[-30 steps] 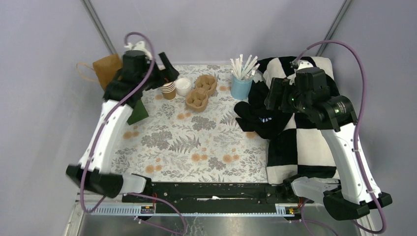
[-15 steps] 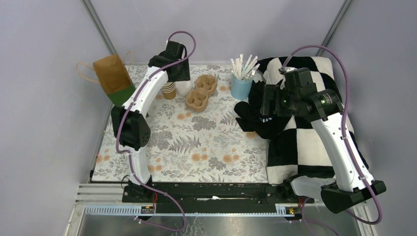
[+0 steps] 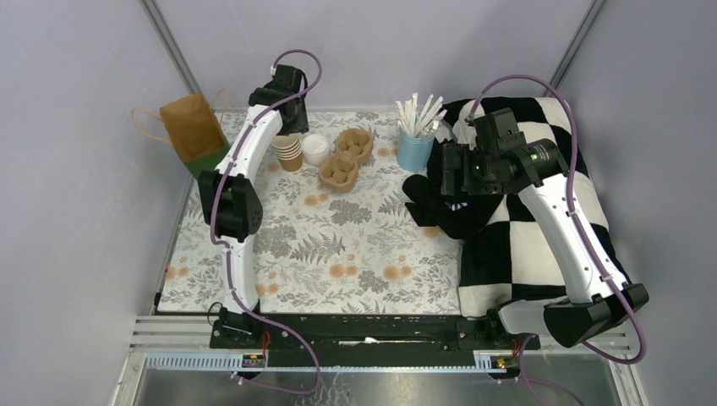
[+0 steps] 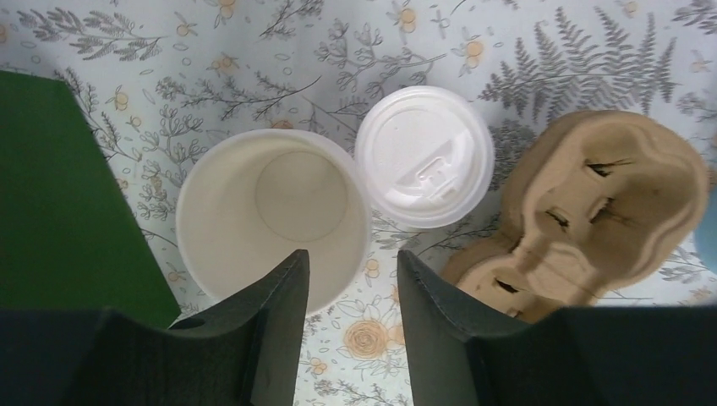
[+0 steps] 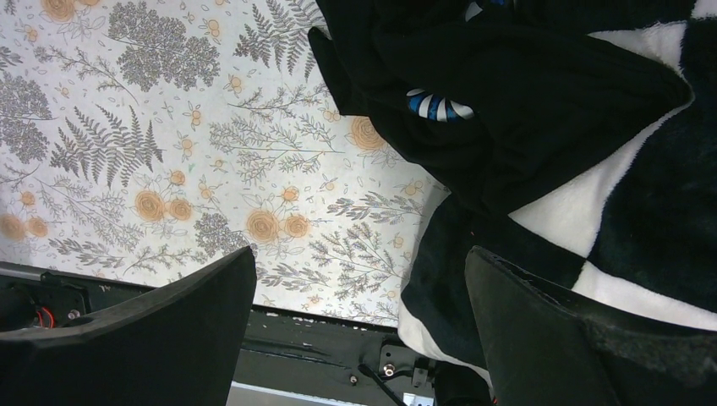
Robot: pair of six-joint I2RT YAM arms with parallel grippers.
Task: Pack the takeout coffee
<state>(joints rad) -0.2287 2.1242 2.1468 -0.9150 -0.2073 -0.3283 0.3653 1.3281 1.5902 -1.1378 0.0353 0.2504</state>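
paper cup [image 4: 270,211] is standing open at the far left of the counter [image 3: 338,245], w/ the lid [image 4: 423,156] lying just beside it on the rt and the carrier [image 4: 592,211] next over. left gripper [image 4: 351,262] is hovering above the cup's rim, fingers apart. right gripper [image 5: 359,279] is hanging over the edge of the blanket [image 5: 575,211], spread wide.

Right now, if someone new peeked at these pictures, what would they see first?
Probably the big black-and-white checkered blanket heaped on the right side. Next, the left end effector, open, hovering over an open paper cup and a white lid at the far left. Along the far edge, nearer the middle, stand a brown cup carrier and a light-blue cup of white straws.
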